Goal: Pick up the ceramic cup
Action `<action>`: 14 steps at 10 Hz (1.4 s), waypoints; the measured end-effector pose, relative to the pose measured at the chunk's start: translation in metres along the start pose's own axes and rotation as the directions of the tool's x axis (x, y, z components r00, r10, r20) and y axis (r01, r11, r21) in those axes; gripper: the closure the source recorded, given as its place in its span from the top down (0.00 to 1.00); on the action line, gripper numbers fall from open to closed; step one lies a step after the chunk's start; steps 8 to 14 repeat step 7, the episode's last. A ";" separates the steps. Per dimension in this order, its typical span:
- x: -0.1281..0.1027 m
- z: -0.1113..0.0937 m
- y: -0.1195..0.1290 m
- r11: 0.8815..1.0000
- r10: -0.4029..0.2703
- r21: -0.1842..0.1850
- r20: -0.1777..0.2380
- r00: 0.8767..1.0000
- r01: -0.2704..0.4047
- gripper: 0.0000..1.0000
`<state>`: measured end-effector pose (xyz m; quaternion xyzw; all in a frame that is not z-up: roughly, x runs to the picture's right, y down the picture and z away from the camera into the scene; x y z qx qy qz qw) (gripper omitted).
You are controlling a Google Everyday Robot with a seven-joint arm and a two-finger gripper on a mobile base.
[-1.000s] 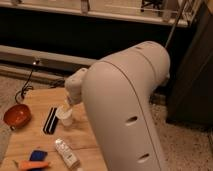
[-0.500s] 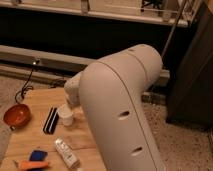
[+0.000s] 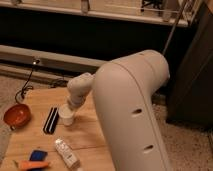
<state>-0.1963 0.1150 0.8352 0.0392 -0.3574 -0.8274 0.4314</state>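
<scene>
The ceramic cup (image 3: pixel 66 114) is a small white cup standing upright on the wooden table (image 3: pixel 30 137), near its middle. My arm's big white shell fills the right of the view. Its end reaches down to the gripper (image 3: pixel 71 103), which sits right above the cup's rim, at its right side. The arm leaves most of the gripper in view.
An orange-red bowl (image 3: pixel 17 115) stands at the table's left edge. A black flat object (image 3: pixel 50 120) lies just left of the cup. A white bottle-like packet (image 3: pixel 66 153) lies near the front. A blue object (image 3: pixel 36 155) and an orange object (image 3: pixel 34 164) lie at the front left.
The arm has shifted right and lowered a little toward the cup. The cup has shifted slightly right, and the other things on the table have stayed in place.
</scene>
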 end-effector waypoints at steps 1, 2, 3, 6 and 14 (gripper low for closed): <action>-0.001 -0.021 0.006 1.000 0.002 0.025 -0.035 0.999 -0.001 0.10; -0.007 -0.049 0.013 0.999 0.001 0.045 -0.065 0.998 0.002 0.10; -0.023 -0.085 0.026 0.998 0.008 0.060 -0.092 0.996 -0.003 0.10; -0.055 -0.162 0.051 0.998 -0.002 0.067 -0.168 0.986 0.013 0.10; -0.059 -0.173 0.053 0.998 -0.007 0.066 -0.181 0.984 0.019 0.10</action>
